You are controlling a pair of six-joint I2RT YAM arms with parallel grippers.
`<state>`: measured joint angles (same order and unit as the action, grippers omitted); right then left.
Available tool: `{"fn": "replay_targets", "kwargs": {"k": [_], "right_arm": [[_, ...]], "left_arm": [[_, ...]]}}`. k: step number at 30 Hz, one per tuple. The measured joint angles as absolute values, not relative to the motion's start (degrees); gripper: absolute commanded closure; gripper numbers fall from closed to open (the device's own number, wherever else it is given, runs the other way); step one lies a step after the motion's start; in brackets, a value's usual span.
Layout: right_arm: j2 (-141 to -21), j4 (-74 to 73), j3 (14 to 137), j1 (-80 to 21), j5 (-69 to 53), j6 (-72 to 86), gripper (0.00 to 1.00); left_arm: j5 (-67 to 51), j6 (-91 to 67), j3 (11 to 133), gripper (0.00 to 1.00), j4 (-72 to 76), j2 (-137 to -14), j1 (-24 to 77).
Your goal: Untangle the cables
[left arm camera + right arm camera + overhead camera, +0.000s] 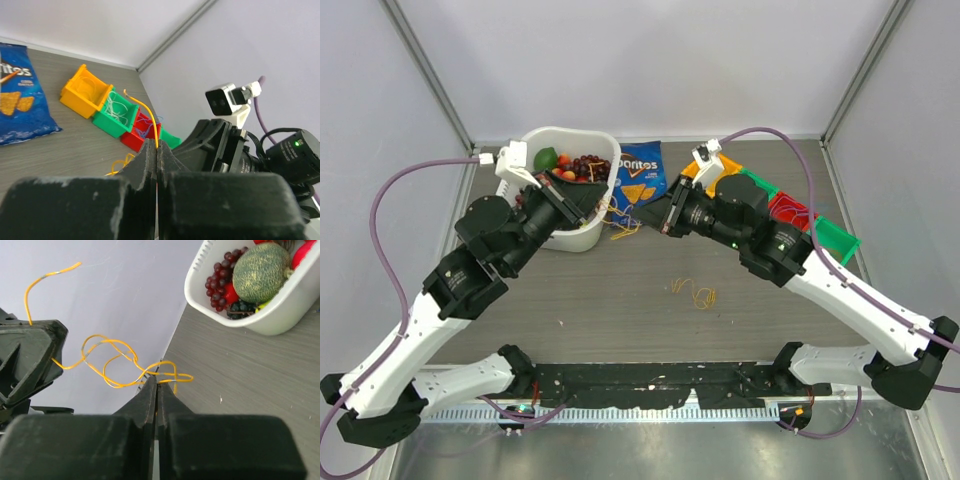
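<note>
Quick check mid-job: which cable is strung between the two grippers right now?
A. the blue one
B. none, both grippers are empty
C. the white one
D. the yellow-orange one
D: the yellow-orange cable hangs in loose loops from the left gripper to the right gripper, with both pairs of jaws closed on it.

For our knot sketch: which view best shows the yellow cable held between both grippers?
Right wrist: the yellow cable shows its loops spread between both jaws. Left wrist shows only one end above its jaws and part of a loop beside them; top external, the loops but small.
</note>
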<state>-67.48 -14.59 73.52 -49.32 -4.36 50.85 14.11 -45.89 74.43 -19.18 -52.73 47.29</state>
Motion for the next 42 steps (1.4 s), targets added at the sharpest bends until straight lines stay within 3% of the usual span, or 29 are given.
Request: {"fn": "replay_targets", "kwargs": {"k": [16,33,42], "right_arm": [[-53.0,-39.2,74.9,-49.3,16.1,39.6,0.99],[-51.2,-52.6,82.8,-49.3,38.8,35.0,0.99],[-49.7,-52.3,85.0,-49.4,41.8,34.6,0.99]], "left_arm": [[35.7,-41.5,77.8,1.0,-26.7,-44.3,47.3],[47.0,-38.6,77.8,1.0,-34.1,-42.5,47.3],[47.5,-38.7,79.5,1.0,-37.6,-40.1,47.6]]}}
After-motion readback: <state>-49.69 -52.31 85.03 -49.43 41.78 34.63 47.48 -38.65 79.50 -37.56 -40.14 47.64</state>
